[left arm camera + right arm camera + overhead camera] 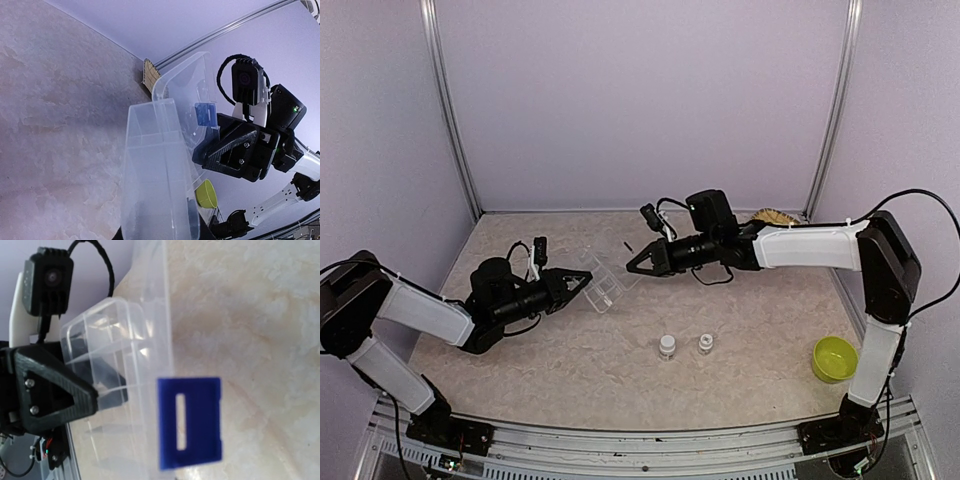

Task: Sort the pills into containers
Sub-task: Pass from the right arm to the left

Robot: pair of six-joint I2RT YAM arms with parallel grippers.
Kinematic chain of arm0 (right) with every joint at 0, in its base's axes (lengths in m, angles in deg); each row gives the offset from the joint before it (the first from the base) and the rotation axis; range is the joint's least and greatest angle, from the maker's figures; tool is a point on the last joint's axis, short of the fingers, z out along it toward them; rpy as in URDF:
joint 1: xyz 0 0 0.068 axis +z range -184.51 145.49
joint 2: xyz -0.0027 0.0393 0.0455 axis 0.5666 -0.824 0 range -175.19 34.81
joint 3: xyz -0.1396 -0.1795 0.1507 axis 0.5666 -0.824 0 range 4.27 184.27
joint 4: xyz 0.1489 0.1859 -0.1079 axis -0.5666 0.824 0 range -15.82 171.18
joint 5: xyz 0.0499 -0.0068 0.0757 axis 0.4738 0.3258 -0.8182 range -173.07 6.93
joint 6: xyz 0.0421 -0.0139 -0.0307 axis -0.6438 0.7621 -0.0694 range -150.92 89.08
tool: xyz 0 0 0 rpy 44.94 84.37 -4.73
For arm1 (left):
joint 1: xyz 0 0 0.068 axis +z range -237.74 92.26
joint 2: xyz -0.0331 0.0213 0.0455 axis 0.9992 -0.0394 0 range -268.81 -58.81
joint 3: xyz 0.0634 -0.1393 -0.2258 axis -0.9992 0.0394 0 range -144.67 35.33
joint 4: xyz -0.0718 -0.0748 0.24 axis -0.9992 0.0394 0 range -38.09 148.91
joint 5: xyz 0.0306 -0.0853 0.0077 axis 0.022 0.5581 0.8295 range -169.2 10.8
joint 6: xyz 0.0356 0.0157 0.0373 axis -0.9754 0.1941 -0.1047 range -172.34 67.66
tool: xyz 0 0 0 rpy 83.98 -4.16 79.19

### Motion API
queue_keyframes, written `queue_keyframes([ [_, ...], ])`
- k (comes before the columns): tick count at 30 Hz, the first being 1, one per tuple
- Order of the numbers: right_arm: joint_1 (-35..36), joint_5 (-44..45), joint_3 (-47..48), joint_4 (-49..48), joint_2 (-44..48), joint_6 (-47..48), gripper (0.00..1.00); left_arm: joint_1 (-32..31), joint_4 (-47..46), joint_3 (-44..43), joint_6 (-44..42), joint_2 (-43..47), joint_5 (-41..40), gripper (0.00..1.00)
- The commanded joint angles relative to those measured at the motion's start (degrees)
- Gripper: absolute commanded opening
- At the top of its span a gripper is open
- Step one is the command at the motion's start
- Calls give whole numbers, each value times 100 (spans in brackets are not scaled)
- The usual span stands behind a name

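The container is a clear compartment box (pixel 605 285) held off the table between my two grippers. My left gripper (pixel 582 283) is shut on its near end; the box (pixel 155 170) fills the lower middle of the left wrist view. My right gripper (pixel 632 267) is shut at the edge of the open hinged lid (pixel 185 85), beside the blue latch (pixel 205 114). In the right wrist view the latch (pixel 190 420) and the box (pixel 110 340) sit close to the lens, and my own fingers are hidden. No pills show in any view.
Two small white-capped bottles (pixel 666 346) (pixel 706 343) stand on the table in front of the box. A lime-green bowl (pixel 833 358) sits at the right. A woven straw basket (pixel 775 216) is at the back right corner. Walls close in on three sides.
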Motion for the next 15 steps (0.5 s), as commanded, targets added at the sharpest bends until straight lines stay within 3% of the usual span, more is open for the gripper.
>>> queue_keyframes([
  [1, 11, -154, -49, -172, 224, -66, 9, -14, -251, -70, -29, -71, 87, 20],
  [8, 1, 139, 99, 175, 122, 89, 34, -13, -475, 10, 4, 25, 248, 20],
  [15, 6, 580, 251, 499, 53, 258, 46, -26, -286, 11, -93, 257, 327, 20],
])
